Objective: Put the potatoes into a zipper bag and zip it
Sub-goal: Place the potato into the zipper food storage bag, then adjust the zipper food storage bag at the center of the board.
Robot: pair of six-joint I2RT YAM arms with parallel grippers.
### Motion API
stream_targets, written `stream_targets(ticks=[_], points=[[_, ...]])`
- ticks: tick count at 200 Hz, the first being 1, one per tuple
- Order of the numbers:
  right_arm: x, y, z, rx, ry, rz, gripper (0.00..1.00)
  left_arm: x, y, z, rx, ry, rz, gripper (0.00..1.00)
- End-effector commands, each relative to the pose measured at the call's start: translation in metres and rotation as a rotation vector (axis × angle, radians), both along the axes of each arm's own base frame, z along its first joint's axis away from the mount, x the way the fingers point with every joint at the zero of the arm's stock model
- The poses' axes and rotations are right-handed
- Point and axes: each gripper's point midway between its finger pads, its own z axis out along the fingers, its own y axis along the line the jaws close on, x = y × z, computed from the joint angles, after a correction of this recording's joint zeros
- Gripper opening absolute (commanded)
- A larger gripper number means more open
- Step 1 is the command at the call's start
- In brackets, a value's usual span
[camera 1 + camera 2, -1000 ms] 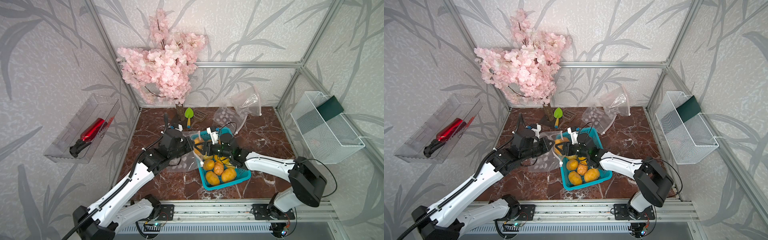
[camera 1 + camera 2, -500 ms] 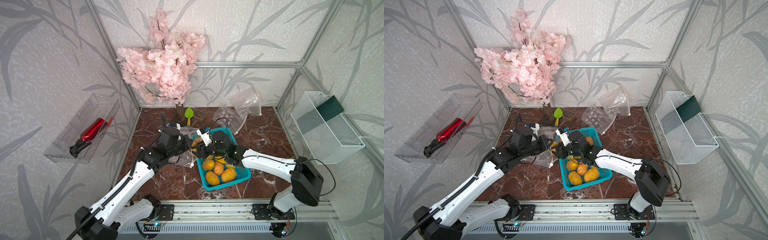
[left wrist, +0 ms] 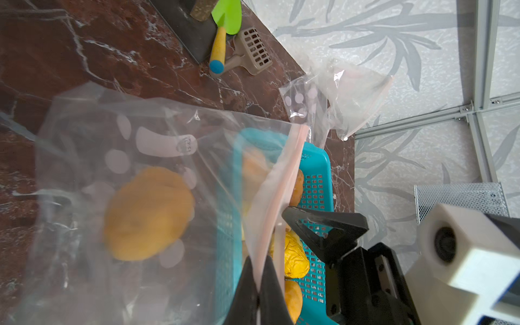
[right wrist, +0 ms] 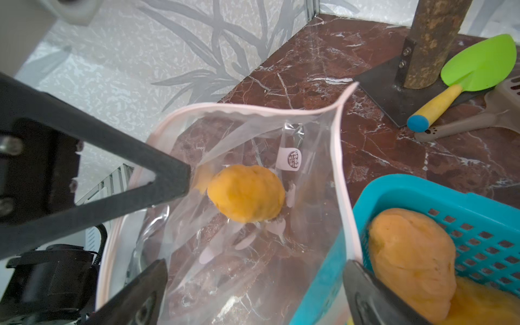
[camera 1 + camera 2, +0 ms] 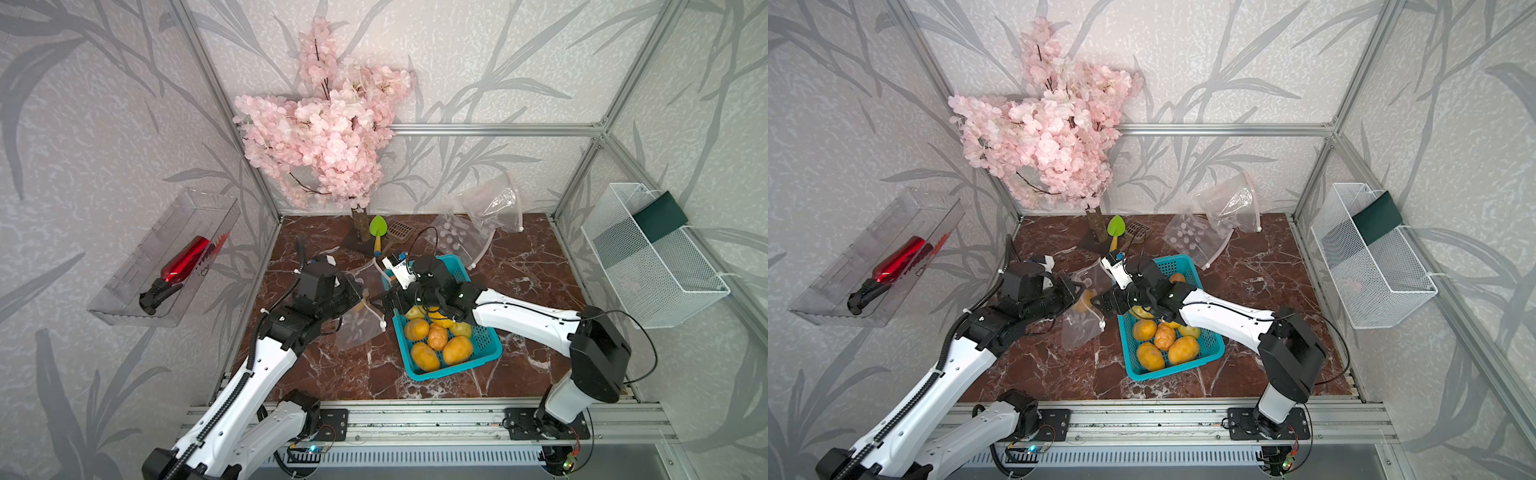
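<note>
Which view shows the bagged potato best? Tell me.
Right wrist view: it looks into the open bag at the potato, clear and uncovered. Left wrist shows it blurred through plastic; in a top view, just a small orange patch.

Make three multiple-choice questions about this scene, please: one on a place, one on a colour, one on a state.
1. One potato is outside the table basket. Where is it?
A) on the bare marble
B) inside the clear zipper bag
C) in the wire wall rack

2. What colour is the basket that holds the other potatoes?
A) red
B) turquoise
C) white

3. How is the right hand?
A) open, holding nothing
B) shut on a potato
C) shut on the bag's rim

Key:
1 B: the potato shows through the bag's film in the left wrist view.
2 B: the lattice walls are turquoise in every view.
3 A: its fingers stand wide apart in the right wrist view, with nothing between them.
</note>
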Motion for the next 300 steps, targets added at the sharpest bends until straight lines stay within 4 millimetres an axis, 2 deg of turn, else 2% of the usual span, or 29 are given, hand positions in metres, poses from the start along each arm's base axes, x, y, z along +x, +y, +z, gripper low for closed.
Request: stream_targets(ticks=[1, 21, 61, 78, 107, 130, 144, 158, 181, 204, 232, 273, 300], points=[[0.004, -0.004, -0.005, -0.052, -0.006, -0.008, 1.00, -0.005, 0.004, -0.001, -0.011, 0.006, -0.003, 0.00], [0.012, -0.015, -0.010, -0.088, -0.004, -0.066, 0.99, -0.005, 0.007, -0.002, -0.003, 0.008, 0.004, 0.00], [0.036, -0.058, -0.029, -0.200, -0.018, -0.221, 0.96, -0.009, 0.020, 0.004, 0.040, -0.026, 0.042, 0.00], [0.042, -0.070, -0.031, -0.203, -0.026, -0.234, 0.96, -0.010, 0.023, 0.004, 0.055, -0.040, 0.043, 0.00], [0.044, -0.081, -0.030, -0.207, -0.110, -0.204, 0.97, -0.011, 0.036, -0.003, 0.122, -0.018, 0.092, 0.00], [0.055, -0.087, -0.046, -0.283, -0.154, -0.227, 0.97, -0.015, 0.048, 0.000, 0.159, -0.036, 0.134, 0.00], [0.062, -0.086, -0.055, -0.286, -0.162, -0.232, 0.97, -0.020, 0.059, 0.004, 0.180, -0.055, 0.180, 0.00], [0.062, -0.077, -0.055, -0.208, -0.143, -0.164, 0.97, -0.025, 0.068, 0.011, 0.192, -0.084, 0.210, 0.00], [0.053, -0.061, -0.040, -0.106, -0.129, -0.074, 0.99, -0.022, 0.059, 0.014, 0.167, -0.109, 0.173, 0.00], [0.044, -0.050, -0.025, -0.018, -0.084, -0.036, 0.99, -0.016, 0.049, 0.004, 0.166, -0.067, 0.131, 0.00], [0.041, -0.041, -0.013, 0.055, -0.041, -0.018, 0.99, -0.009, 0.049, -0.016, 0.200, 0.001, 0.141, 0.00], [0.039, -0.038, -0.001, 0.156, 0.010, 0.032, 0.99, 0.000, 0.050, -0.039, 0.250, 0.076, 0.157, 0.00], [0.048, -0.049, -0.001, 0.211, 0.044, 0.019, 0.99, 0.001, 0.050, -0.042, 0.260, 0.082, 0.158, 0.00]])
